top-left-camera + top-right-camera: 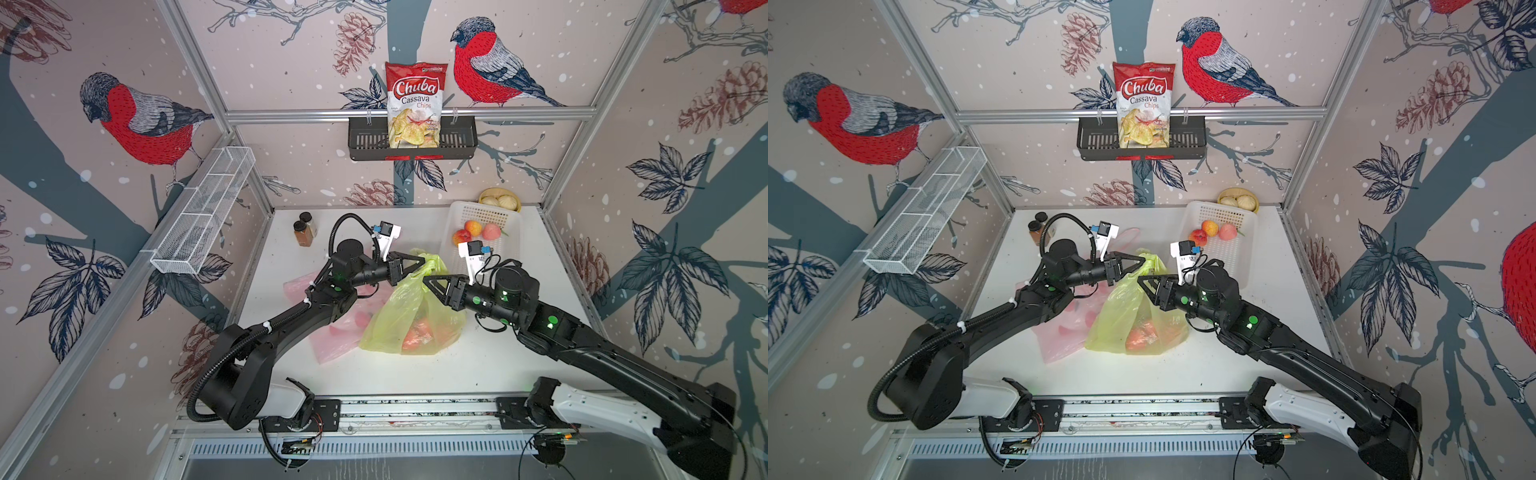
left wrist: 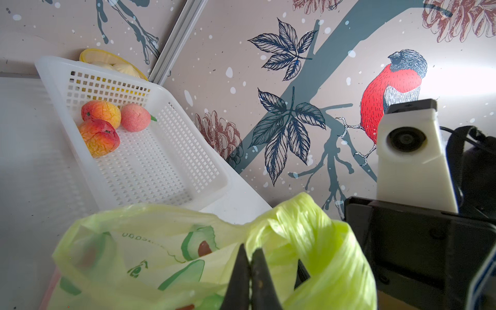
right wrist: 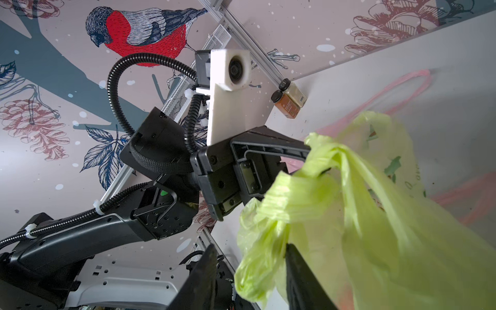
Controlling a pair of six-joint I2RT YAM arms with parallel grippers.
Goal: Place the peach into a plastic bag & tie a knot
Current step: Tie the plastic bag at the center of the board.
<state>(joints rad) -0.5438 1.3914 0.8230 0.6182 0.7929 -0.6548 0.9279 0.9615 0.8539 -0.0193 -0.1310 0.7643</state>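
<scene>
Pink bag (image 1: 332,336): flat, just left of the green bag (image 1: 399,307) — apparently a spare.
Left gripper (image 1: 420,262): fingers clamped on one handle of the green bag, lifting it taut.
Peach (image 1: 419,337): inside the green bag, at its bottom.
Right gripper (image 1: 428,279): fingers apart around the other handle — likely to seize it for knotting.
Basket (image 1: 490,216): right of the green bag, with spare fruit (image 1: 473,227).

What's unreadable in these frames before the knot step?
Fruit in green bag: only an orange smear through plastic, both top views; count unclear.
Right gripper: jaws apart, but contact with the blurred bag handle unclear, right wrist view.
Pink bag: mostly under left arm, top views; contents unclear.
</scene>
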